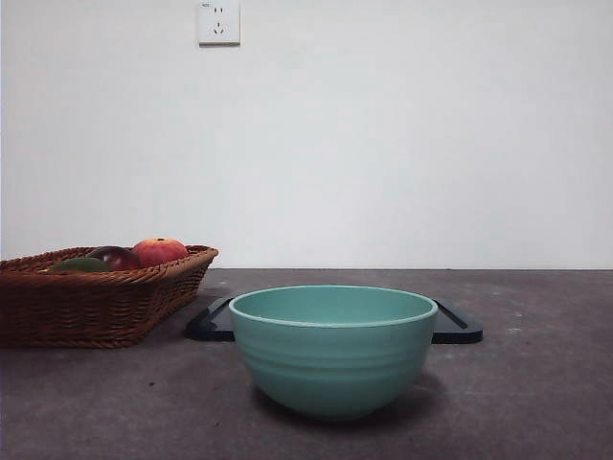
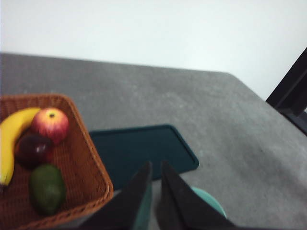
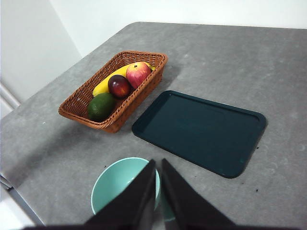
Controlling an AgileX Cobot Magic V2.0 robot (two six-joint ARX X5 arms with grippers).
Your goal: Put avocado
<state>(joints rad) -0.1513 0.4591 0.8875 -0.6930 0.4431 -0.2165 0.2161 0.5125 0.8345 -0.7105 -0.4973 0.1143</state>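
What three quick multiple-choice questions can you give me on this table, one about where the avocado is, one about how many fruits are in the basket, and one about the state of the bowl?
1. Where is the avocado?
A. In the wicker basket
B. On the dark tray
C. In the green bowl

2. How many fruits lie in the basket?
A. Two
B. Four
C. Six

3. What state is the bowl in?
A. Upside down
B. Upright and holding a banana
C. Upright and empty

Answers: 1 A, the avocado lies at one end of the basket beside the maroon fruit. 2 B, avocado, maroon fruit, red apple and banana. 3 C, the right wrist view looks into its bare inside.
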